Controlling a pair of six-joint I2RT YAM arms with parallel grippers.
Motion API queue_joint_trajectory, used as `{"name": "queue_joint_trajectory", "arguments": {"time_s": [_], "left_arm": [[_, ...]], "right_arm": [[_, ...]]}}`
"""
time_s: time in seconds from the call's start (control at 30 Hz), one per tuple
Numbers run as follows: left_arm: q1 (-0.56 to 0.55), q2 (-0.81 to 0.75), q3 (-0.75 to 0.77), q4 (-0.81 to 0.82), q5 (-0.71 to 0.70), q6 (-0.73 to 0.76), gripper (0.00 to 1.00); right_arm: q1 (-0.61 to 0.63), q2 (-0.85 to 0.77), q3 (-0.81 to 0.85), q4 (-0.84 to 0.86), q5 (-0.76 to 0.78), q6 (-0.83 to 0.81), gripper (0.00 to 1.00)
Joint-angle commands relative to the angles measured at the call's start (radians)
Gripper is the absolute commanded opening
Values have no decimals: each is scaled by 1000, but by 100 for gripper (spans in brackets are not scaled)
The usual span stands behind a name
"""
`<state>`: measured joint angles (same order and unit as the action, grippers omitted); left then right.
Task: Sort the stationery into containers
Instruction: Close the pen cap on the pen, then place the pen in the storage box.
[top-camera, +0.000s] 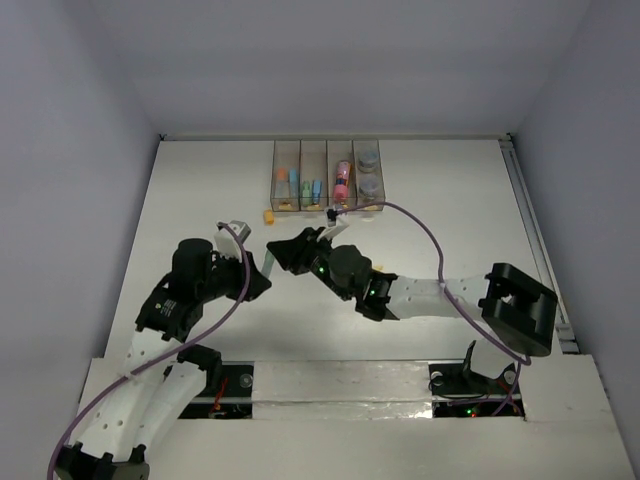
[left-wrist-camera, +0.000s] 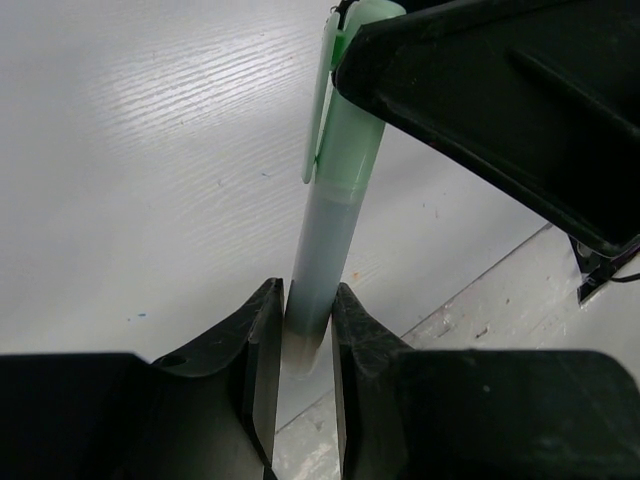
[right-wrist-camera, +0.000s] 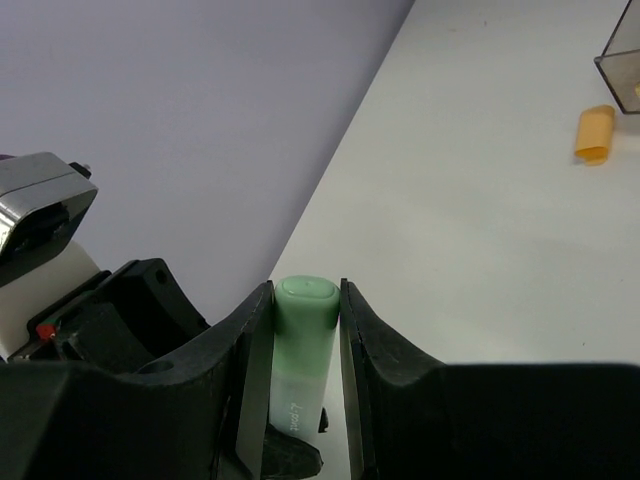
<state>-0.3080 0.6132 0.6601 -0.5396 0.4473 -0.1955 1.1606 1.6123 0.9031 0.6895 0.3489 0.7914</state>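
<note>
A pale green marker (left-wrist-camera: 335, 200) with a green cap (right-wrist-camera: 305, 310) is held between both grippers above the table. My left gripper (left-wrist-camera: 305, 330) is shut on the marker's pale barrel end. My right gripper (right-wrist-camera: 305, 300) is shut on the green cap end. In the top view the two grippers meet at the marker (top-camera: 269, 262), left gripper (top-camera: 260, 275) on the left and right gripper (top-camera: 283, 250) on the right. The containers (top-camera: 327, 150), a row of four clear bins, stand at the back. They hold blue, orange and green sticks, a pink marker (top-camera: 341, 180) and round grey-blue pieces (top-camera: 368, 158).
An orange cap (top-camera: 269, 215) lies on the table just left of the bins' front; it also shows in the right wrist view (right-wrist-camera: 595, 134), beside a bin corner (right-wrist-camera: 622, 70). Walls enclose the white table at the left, back and right.
</note>
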Motion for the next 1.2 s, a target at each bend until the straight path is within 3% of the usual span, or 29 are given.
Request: {"name": "queue_joint_trajectory", "arguments": {"time_s": [0.0, 0.07, 0.1, 0.2, 0.3, 0.53, 0.57, 0.63, 0.87, 1.03, 1.1, 1.17], "left_arm": [[37, -1, 35, 490, -113, -51, 7], [37, 5, 27, 500, -67, -53, 20], [37, 6, 26, 503, -38, -56, 35], [37, 8, 24, 503, -22, -56, 54], [37, -9, 24, 497, -18, -51, 68], [37, -63, 26, 483, -39, -50, 85], [37, -72, 27, 480, -48, -48, 98], [37, -78, 32, 472, -73, -50, 99], [37, -112, 32, 460, -98, -50, 99], [37, -116, 33, 464, -93, -48, 99], [37, -113, 35, 466, -91, -47, 99], [37, -112, 36, 464, -93, -47, 99]], "right_arm": [[79, 12, -14, -258, -177, -17, 0], [15, 15, 38, -233, -99, -8, 0], [-11, 23, 61, -225, -82, -6, 0], [-102, 58, 180, -188, -24, -33, 0], [-185, 106, 340, -208, 38, -78, 0], [-337, 235, 546, -254, 13, -135, 0], [-351, 273, 563, -254, 6, -164, 0], [-378, 325, 615, -265, -11, -195, 0], [-458, 641, 1098, -477, -50, -368, 0], [-467, 832, 1332, -600, -76, -429, 0], [-476, 860, 1369, -620, -88, -442, 14], [-476, 865, 1390, -622, -105, -445, 47]]}}
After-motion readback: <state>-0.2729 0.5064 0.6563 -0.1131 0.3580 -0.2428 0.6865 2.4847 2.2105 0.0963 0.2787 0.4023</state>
